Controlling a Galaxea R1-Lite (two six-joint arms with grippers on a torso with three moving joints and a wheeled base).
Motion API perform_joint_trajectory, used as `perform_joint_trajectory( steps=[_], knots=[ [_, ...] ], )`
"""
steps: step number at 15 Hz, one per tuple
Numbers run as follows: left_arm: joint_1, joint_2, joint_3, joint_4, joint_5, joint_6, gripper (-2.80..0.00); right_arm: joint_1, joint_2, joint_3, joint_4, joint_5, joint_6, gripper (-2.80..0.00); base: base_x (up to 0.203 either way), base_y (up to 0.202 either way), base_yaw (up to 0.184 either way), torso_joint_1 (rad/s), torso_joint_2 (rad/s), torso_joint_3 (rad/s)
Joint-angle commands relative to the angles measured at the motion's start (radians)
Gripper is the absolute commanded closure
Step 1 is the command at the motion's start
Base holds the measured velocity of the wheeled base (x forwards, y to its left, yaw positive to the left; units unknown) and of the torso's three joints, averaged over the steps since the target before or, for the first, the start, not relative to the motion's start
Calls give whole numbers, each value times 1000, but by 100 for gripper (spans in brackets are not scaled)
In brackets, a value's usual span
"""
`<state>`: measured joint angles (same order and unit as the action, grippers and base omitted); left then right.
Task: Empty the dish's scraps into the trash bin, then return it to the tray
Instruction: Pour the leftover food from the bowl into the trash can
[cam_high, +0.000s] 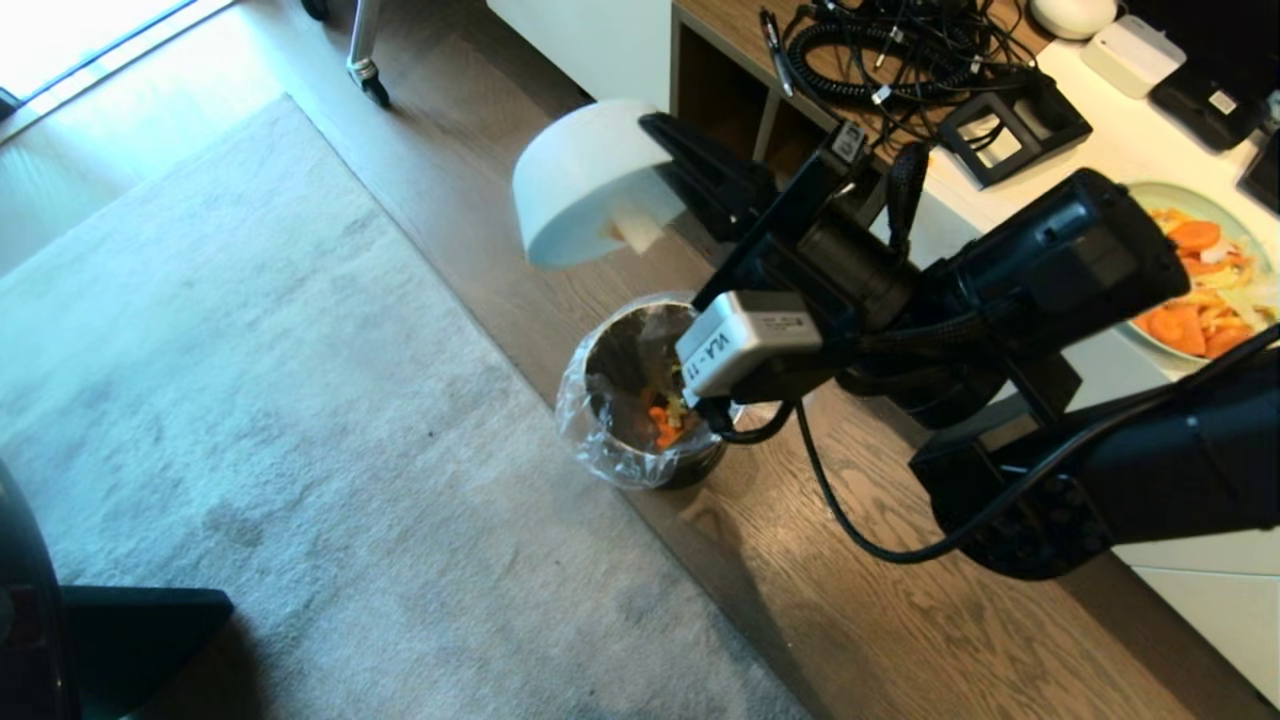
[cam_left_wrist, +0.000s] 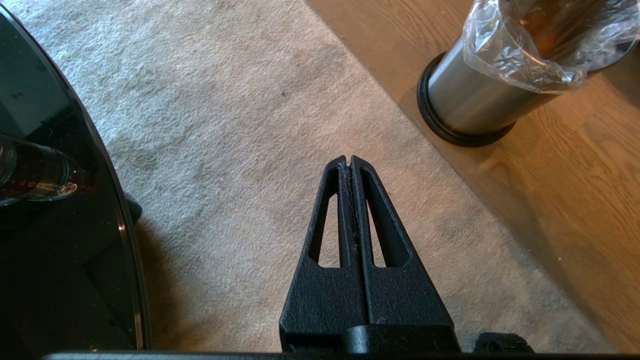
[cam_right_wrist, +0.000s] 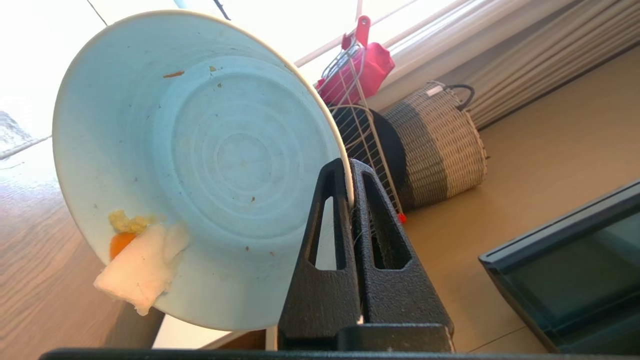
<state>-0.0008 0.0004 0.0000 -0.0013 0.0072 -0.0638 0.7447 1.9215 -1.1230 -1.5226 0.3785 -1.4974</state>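
The right end effector (cam_right_wrist: 350, 172) pinches the rim of the small round white ceramic dish (cam_high: 585, 180), tipped on edge above the brushed-steel trash bin with its clear liner (cam_high: 640, 400). A few scraps (cam_right_wrist: 132, 250) cling near the low rim. Glazed ceramic is stiff, slippery and breakable; a thin rim pinch likely wants steadiness. The left end effector (cam_left_wrist: 350, 161) hangs pressed together over the carpet.

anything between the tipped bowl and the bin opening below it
Nothing visible. The dish, clamped at its rim by the right gripper, hangs tilted above the trash bin, whose lined mouth is open.
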Motion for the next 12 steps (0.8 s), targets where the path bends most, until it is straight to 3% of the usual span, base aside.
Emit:
perform_joint_trajectory(
  steps=[1, 6, 8, 12],
  knots=[
    [1, 0, 0, 0, 0, -1, 0, 1, -13, -1, -45, 1, -9, 0, 0, 0, 0, 0, 0, 0],
    [1, 0, 0, 0, 0, -1, 0, 0, -5, 64, -44, 1, -11, 0, 0, 0, 0, 0, 0, 0],
    [1, 0, 0, 0, 0, -1, 0, -1, 0, 11, -45, 1, -11, 0, 0, 0, 0, 0, 0, 0],
    [1, 0, 0, 0, 0, -1, 0, -3, 19, 26, -44, -37, -9, 0, 0, 0, 0, 0, 0, 0]
  ],
)
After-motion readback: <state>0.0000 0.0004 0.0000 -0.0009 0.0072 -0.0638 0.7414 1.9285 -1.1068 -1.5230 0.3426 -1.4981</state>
